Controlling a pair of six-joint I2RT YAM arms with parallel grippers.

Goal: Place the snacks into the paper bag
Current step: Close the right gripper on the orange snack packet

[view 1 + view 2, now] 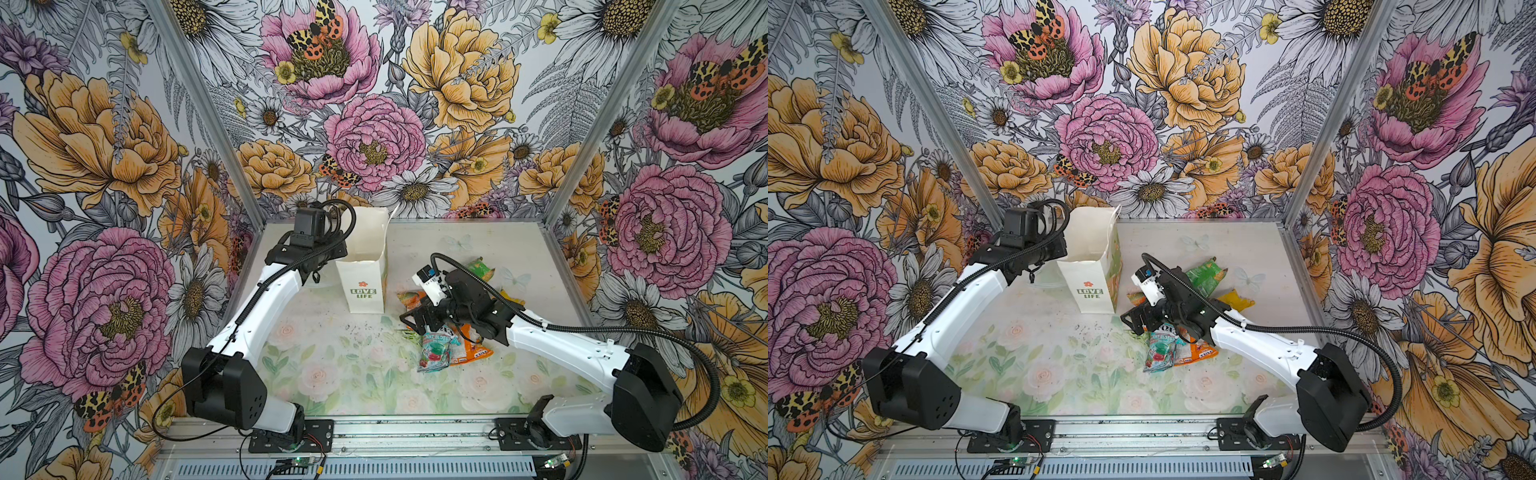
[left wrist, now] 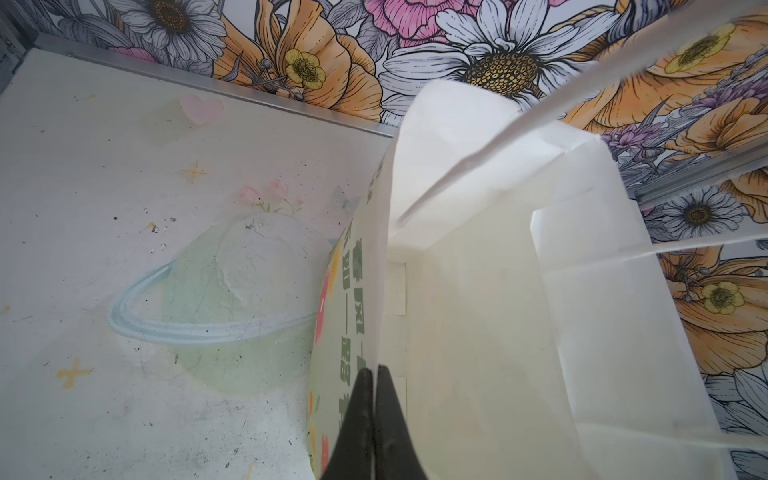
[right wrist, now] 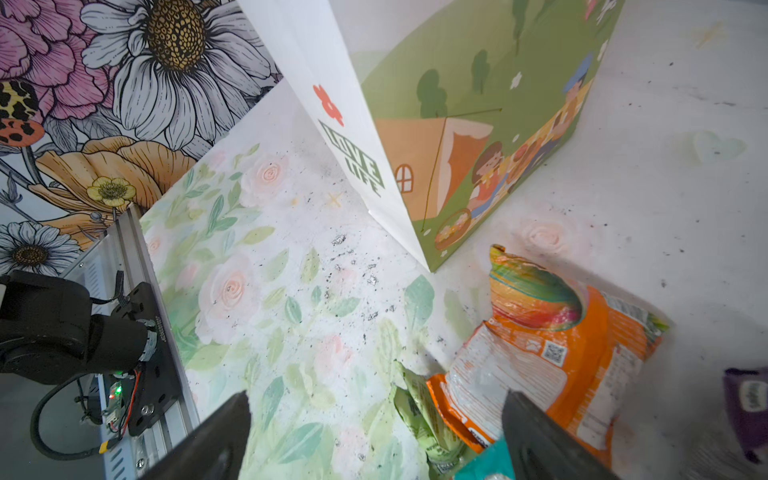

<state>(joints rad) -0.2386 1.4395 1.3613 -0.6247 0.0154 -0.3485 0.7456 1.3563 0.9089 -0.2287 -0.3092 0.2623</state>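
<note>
My left arm [image 1: 266, 303] stretches forward with my left gripper [image 2: 375, 372] pinched tight on the paper bag's [image 2: 457, 291] wall, while my right arm [image 1: 557, 340] bends inward, my right gripper [image 3: 376, 399] spread wide and empty.

The snacks [image 1: 436, 351] lie right of the paper bag [image 1: 363, 291].

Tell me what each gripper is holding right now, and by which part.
The left gripper is shut on the paper bag, pinching the top rim of its printed wide wall. The right gripper is open over the snacks, holding nothing.
</note>
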